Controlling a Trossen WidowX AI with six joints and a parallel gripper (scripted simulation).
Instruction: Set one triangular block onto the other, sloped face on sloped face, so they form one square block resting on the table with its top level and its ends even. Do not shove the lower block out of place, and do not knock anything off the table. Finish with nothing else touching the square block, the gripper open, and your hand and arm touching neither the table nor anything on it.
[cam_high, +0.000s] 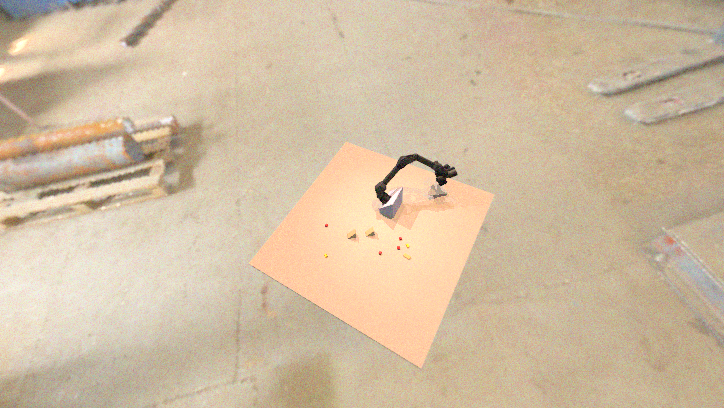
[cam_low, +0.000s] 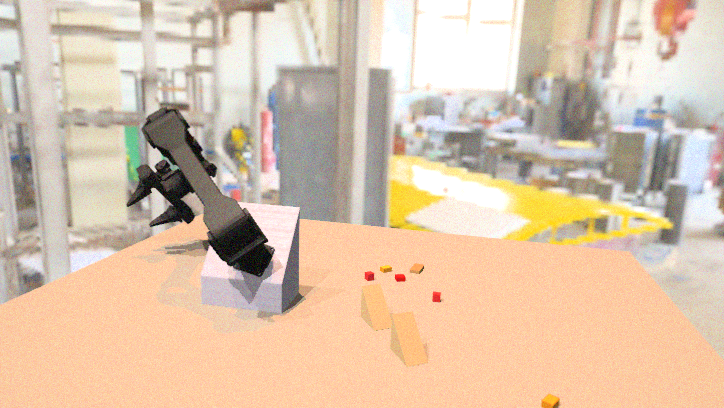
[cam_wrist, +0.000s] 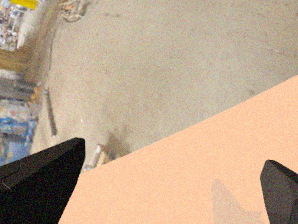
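Observation:
Two tan triangular blocks lie apart on the table. The nearer block in the exterior view (cam_low: 409, 339) (cam_high: 351, 234) shows a long sloping face. The other block (cam_low: 375, 307) (cam_high: 370, 232) stands a short way behind it, with a similar slope showing. My gripper (cam_low: 139, 214) (cam_wrist: 177, 160) is open and empty, with its fingers wide apart. It hangs above the table on the far side of the arm's base, well away from both blocks. No block shows in the wrist view.
The arm stands on a pale wedge-shaped base (cam_high: 393, 206) (cam_low: 222, 291). Small red cubes (cam_high: 380, 252) (cam_low: 436, 297) and yellow-orange pieces (cam_high: 406, 256) (cam_low: 416, 268) lie around the blocks. Another yellow piece (cam_high: 325, 255) (cam_low: 550, 401) and a lone red cube (cam_high: 326, 225) lie farther aside.

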